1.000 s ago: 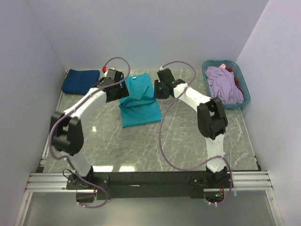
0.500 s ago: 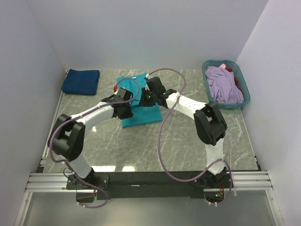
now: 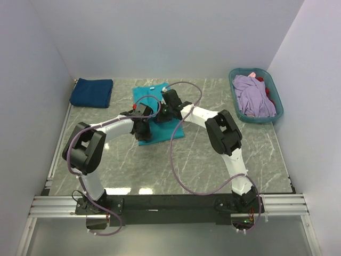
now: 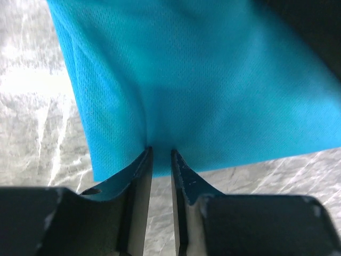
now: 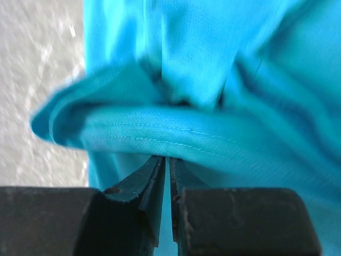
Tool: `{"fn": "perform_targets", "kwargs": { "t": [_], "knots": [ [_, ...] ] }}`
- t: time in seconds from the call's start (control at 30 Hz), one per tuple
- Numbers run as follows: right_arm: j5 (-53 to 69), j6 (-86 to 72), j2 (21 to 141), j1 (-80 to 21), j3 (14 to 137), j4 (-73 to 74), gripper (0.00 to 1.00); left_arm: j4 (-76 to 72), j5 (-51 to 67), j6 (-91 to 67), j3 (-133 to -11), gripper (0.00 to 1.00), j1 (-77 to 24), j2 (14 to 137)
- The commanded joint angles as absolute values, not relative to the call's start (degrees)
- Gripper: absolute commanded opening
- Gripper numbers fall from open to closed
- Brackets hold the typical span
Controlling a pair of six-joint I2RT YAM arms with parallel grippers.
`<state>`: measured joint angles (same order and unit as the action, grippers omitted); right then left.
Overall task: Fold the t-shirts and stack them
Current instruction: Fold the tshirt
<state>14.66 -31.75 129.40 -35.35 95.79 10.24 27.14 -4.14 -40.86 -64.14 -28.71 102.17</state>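
Note:
A teal t-shirt (image 3: 166, 129) lies on the marble table at mid-back, and it fills the left wrist view (image 4: 202, 80) and the right wrist view (image 5: 213, 64). My left gripper (image 3: 145, 127) (image 4: 160, 152) is low over the shirt's left side, its narrow jaws slightly parted over the cloth edge. My right gripper (image 3: 164, 113) (image 5: 166, 158) is close beside it over the middle of the shirt, shut on a stitched hem fold. A folded navy t-shirt (image 3: 91, 92) rests at the back left. A lavender t-shirt (image 3: 254, 95) and a bit of a red one (image 3: 268, 92) lie in the basket.
The teal-blue plastic laundry basket (image 3: 234, 79) stands at the back right by the wall. White walls close in the table (image 3: 213, 160) on three sides. Purple cables loop over both arms above the shirt.
Both grippers have come from the shirt's far end toward the near side and toward each other. Both have come down on the teal cloth.

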Motion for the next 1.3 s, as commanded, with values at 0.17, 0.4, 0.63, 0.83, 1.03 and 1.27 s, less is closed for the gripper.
{"fn": "perform_targets", "kwargs": {
  "t": [0.17, 0.4, 0.63, 0.83, 1.03, 1.27],
  "knots": [
    [13.2, -33.3, 135.3, -30.4, 109.2, 9.8, 0.18, 31.7, -0.5, -37.5, -61.9, 0.26, -28.7, 101.0],
    [14.1, -31.2, 130.8, -29.2, 106.8, 10.7, 0.23, 33.0, 1.7, -37.2, -55.0, 0.27, -28.7, 95.1],
    [20.4, -31.4, 115.7, -29.3, 88.9, 6.9, 0.34, 32.4, 2.2, -38.7, -53.0, 0.41, -28.4, 85.3],
    [29.7, -34.0, 106.5, -29.3, 75.6, 1.1, 0.35, 25.6, 3.6, -41.4, -53.8, 0.50, -22.8, 78.2],
    [34.9, -35.7, 107.0, -29.3, 69.6, -4.1, 0.37, 18.9, 8.0, -41.4, -57.6, 0.41, -16.4, 83.9],
    [35.9, -35.3, 111.1, -29.1, 68.8, -4.9, 0.37, 18.8, 10.1, -40.1, -66.3, 0.31, -13.6, 97.8]
  ]
}}
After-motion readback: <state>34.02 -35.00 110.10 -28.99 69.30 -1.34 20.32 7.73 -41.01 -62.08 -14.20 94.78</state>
